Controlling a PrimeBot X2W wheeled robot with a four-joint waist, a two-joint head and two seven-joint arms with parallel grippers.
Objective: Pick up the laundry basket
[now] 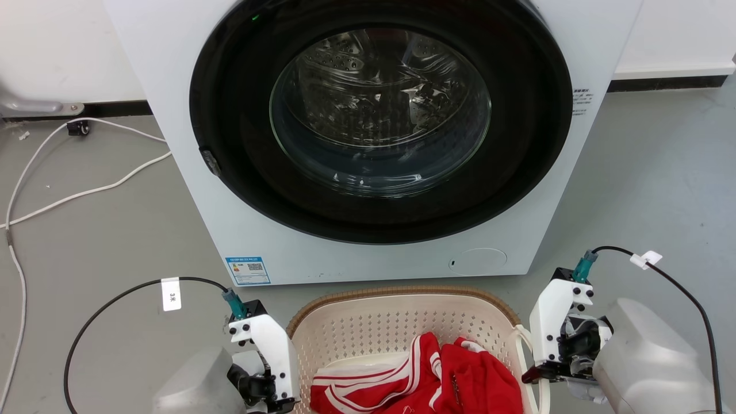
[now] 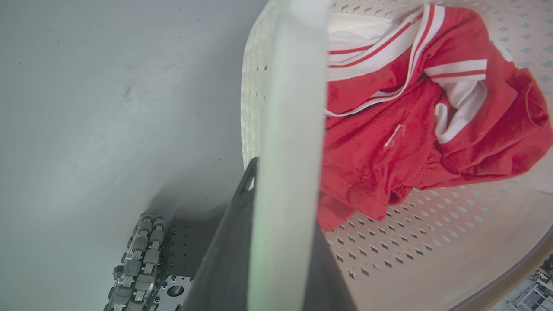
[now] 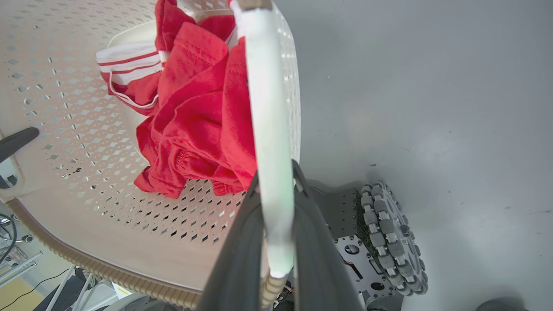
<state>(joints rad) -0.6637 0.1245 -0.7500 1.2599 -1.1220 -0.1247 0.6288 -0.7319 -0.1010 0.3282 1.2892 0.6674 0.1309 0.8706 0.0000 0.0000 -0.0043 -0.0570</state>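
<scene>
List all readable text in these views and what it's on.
"3米" (second character faint): white cable tag, lower left of the head view.
Blue sticker with QR code on the washing machine front: too small to read.
Side label near its right edge: too small.
Right cable tag: no legible text.

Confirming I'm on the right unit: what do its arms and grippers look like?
The left gripper and right gripper: white angular housings with black screws, long dark fingers, pale grey forearms. Each has a black cable with teal plug and white tag.
</scene>
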